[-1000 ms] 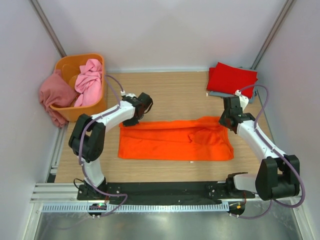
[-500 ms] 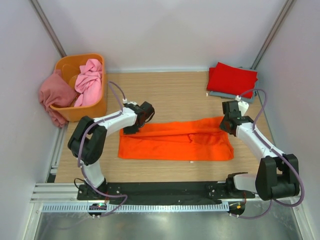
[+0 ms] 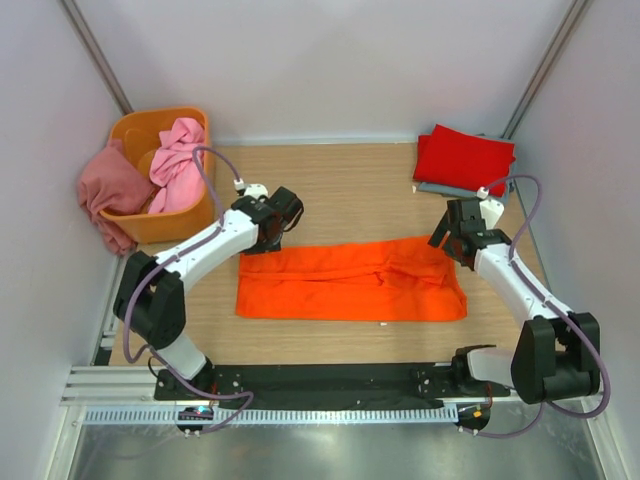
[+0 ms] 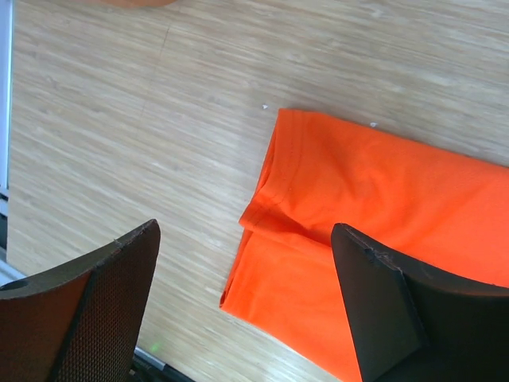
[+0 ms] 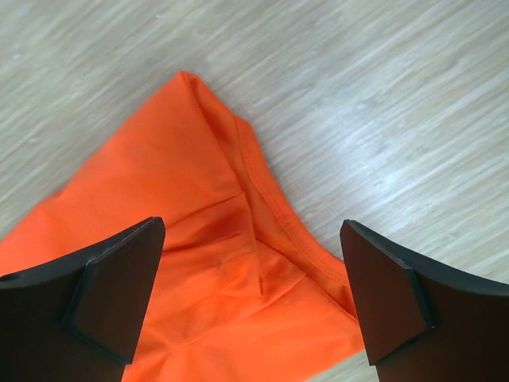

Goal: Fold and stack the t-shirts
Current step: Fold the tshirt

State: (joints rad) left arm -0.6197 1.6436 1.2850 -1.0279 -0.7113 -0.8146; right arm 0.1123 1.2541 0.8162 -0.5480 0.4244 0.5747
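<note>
Left gripper point(image 4: 245, 235): jaws wide apart, nothing gripped. Folded end of the orange t-shirt point(image 4: 382, 191) sits directly below, between the fingers. Right gripper point(image 5: 253, 229): jaws also wide apart and empty, with the shirt's other end beneath them. Shirt lies flat on the table point(image 3: 340, 180).

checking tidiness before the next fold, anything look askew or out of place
The dusty rose shirt hangs out over the orange tub's left rim, and the orange shirt's right end is rumpled, not flat.
</note>
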